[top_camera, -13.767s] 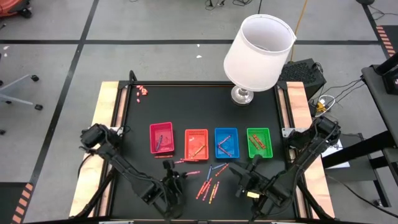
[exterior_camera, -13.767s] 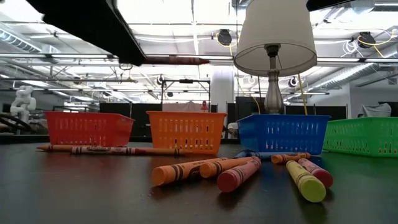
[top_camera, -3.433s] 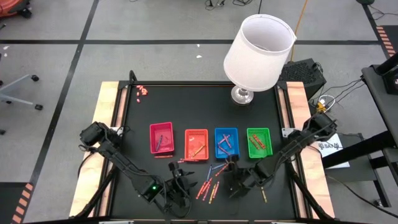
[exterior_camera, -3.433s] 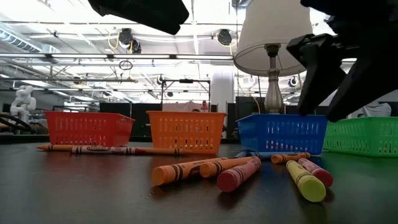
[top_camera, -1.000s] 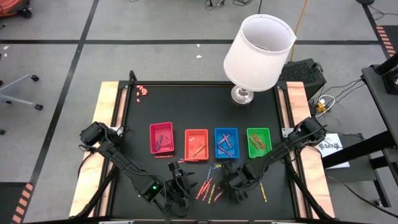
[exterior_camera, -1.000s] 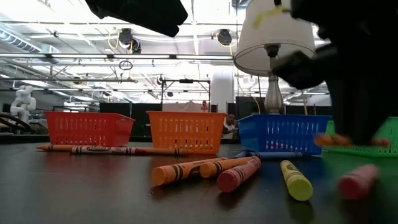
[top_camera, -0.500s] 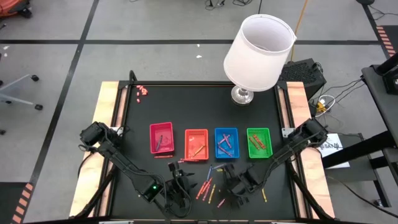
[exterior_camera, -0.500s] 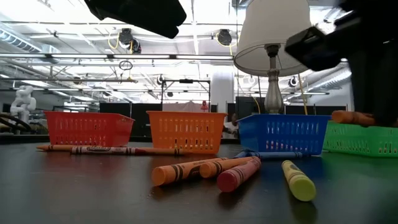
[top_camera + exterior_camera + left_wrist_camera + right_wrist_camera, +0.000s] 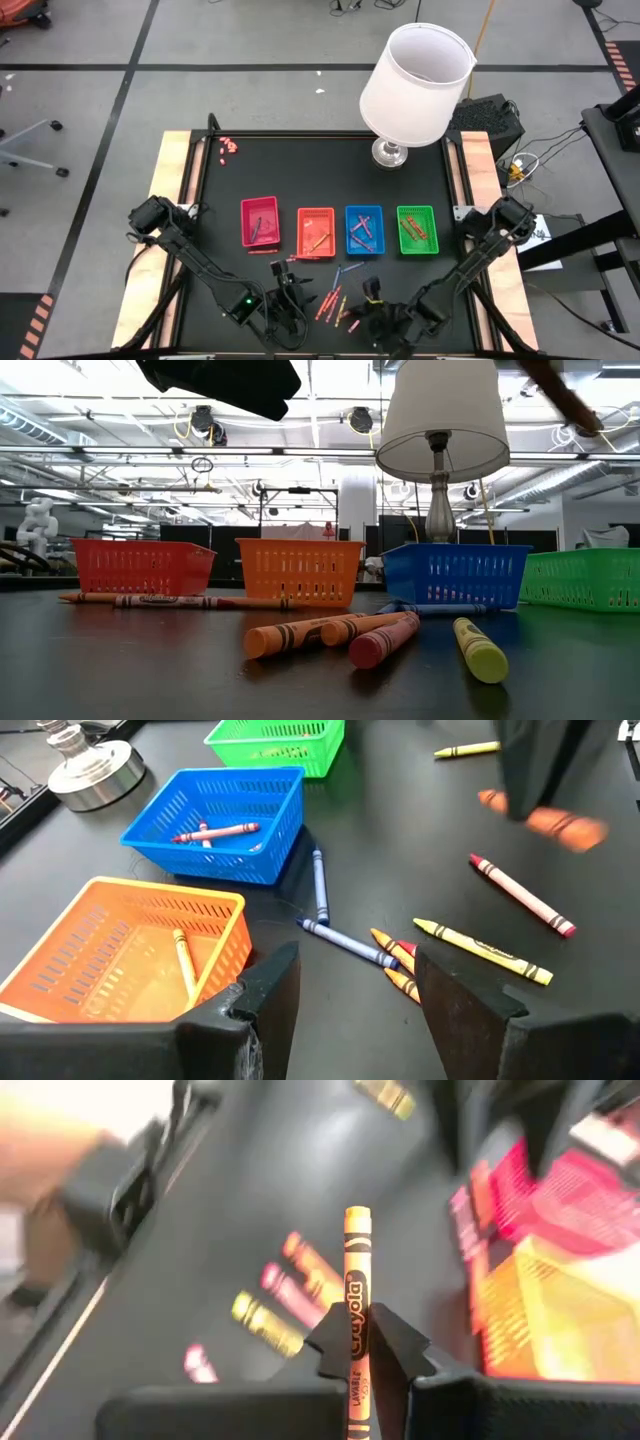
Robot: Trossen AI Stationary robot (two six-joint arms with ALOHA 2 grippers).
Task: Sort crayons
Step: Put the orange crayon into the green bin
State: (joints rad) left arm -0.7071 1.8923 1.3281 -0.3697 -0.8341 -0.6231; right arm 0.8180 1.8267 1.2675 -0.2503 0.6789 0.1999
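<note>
Having lifted away from the bench, the right gripper (image 9: 357, 1342) is clamping an orange crayon (image 9: 356, 1295) for sorting; the left gripper (image 9: 350, 982) is waiting open beside it

Four baskets (image 9: 337, 229) are set side by side in a row across the middle of the bench (image 9: 300, 170). A lamp (image 9: 414, 85) is placed behind them, toward the right. Loose crayons (image 9: 334, 300) are scattered in front of the baskets. The left claw (image 9: 288, 298) is positioned left of them, the right claw (image 9: 375, 318) just right.
</note>
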